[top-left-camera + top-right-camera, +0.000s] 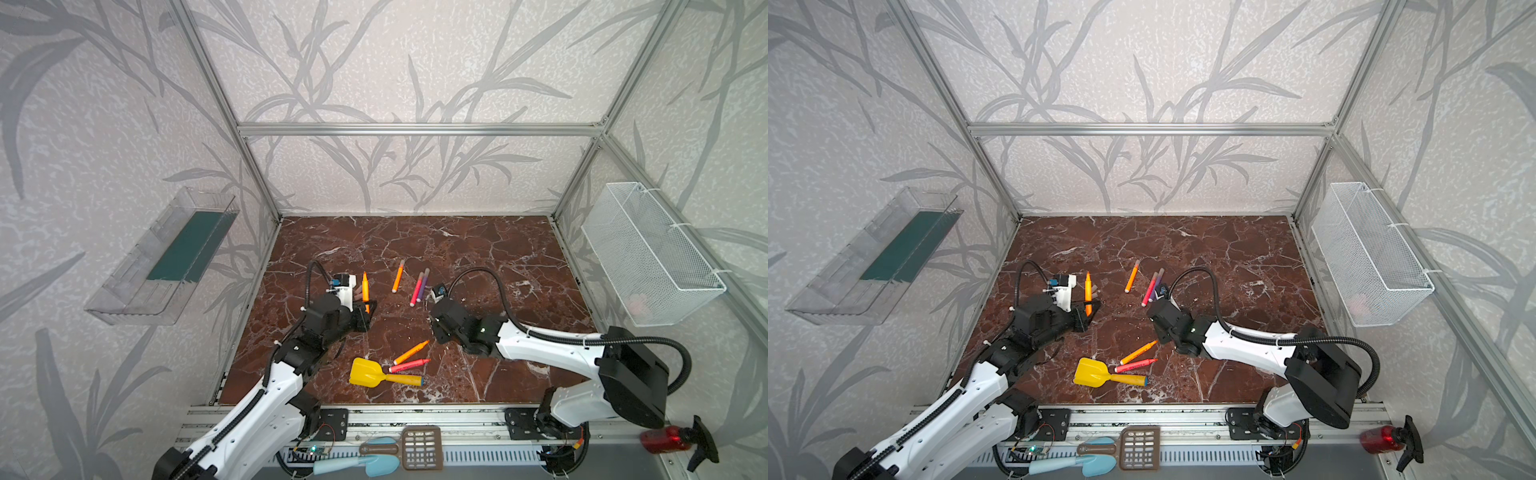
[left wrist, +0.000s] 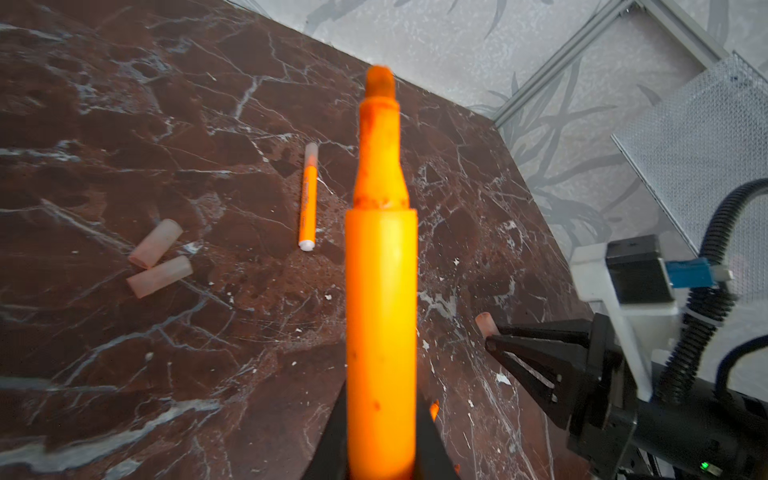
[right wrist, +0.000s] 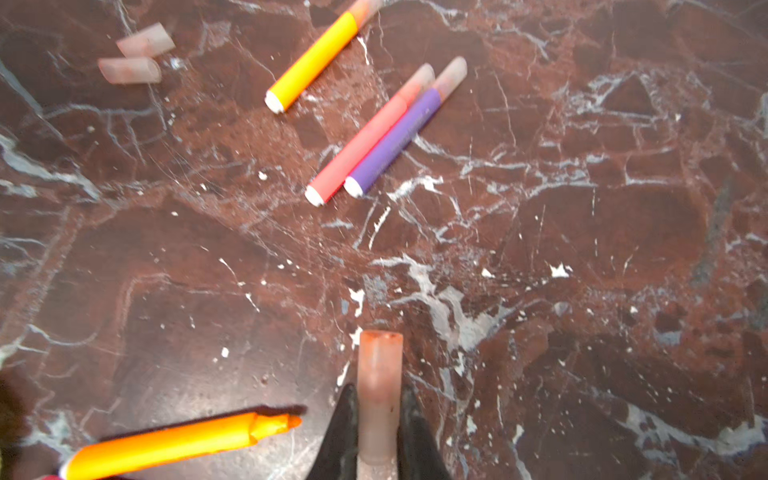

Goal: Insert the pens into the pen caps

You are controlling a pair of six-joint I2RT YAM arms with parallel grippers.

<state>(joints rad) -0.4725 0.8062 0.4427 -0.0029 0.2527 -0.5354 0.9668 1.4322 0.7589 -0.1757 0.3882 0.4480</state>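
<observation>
Left tool (image 2: 381, 395) pinching orange pen (image 2: 381, 291), right tool (image 3: 379, 390) pinching cap (image 3: 380, 365); not joined yet. 3 capped pens (image 1: 417, 289) mid-frame; 2 bare pens (image 1: 409, 365) lower centre + 2 loose caps (image 2: 160, 276) to do.

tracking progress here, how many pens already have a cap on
3: an orange pen near the middle, and a pink pen and purple pen lying side by side just right of it. None seem hidden.

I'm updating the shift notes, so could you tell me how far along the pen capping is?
Done: three pens lie capped, orange, pink and purple. In hand: left jaws grip a bare orange pen, right jaws a cap, not yet joined. Left: an uncapped orange pen and pink-red pen beside the yellow shovel, plus two loose caps.
</observation>
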